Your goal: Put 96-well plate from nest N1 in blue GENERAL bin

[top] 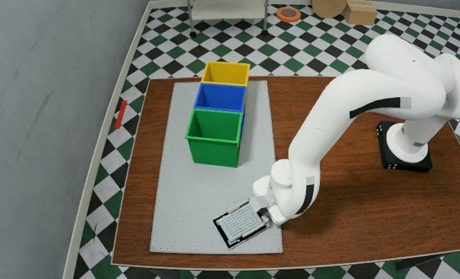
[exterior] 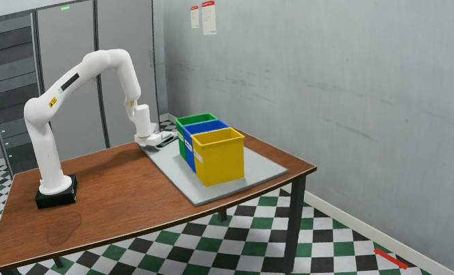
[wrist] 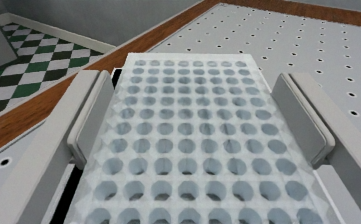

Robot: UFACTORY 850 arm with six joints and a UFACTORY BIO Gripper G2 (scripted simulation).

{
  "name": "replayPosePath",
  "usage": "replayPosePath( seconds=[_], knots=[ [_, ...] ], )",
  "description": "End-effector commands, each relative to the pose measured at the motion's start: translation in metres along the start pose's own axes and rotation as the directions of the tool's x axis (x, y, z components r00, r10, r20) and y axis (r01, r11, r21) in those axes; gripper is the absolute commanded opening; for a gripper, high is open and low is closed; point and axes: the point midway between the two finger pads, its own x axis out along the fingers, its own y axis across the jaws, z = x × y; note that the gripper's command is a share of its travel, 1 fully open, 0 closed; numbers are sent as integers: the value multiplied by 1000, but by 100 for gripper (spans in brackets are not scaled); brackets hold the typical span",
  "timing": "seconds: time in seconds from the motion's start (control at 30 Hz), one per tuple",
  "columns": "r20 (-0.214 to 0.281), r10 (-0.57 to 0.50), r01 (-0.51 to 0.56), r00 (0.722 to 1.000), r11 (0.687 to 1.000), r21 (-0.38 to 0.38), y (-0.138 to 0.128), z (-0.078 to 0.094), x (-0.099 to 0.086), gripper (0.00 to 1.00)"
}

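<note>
The clear 96-well plate (top: 241, 221) (wrist: 186, 128) lies flat between the two fingers of my gripper (top: 238, 223) (wrist: 196, 116), which is shut on its long sides. The plate appears slightly raised over the black and white nest (top: 220, 233) (wrist: 67, 197); the exact gap is hard to tell. The blue bin (top: 220, 98) (exterior: 190, 155) stands upright between the green bin (top: 214, 153) (exterior: 181, 147) and the yellow bin (top: 226, 73) (exterior: 222, 162), both upright too. The bins are close together, away from the gripper. Their labels are too small to read.
The grey perforated board (top: 186, 194) (exterior: 266, 167) carries the bins and nest on the brown table (top: 346, 225) (exterior: 119, 191). The green bin is the nearest of the three to the nest. A grey wall (top: 51, 87) rises beyond the table's short end by the bins.
</note>
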Motion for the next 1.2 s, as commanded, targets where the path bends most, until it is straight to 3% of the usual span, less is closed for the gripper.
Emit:
replayPosePath(
  seconds=[0.0,0.67,1.17],
  knots=[
    [3,0,0,1000,1000,0,0,3,1,0],
    [3,0,0,1000,1000,0,0,12,1,0],
    [3,0,0,1000,1000,0,0,34,1,0]
  ],
)
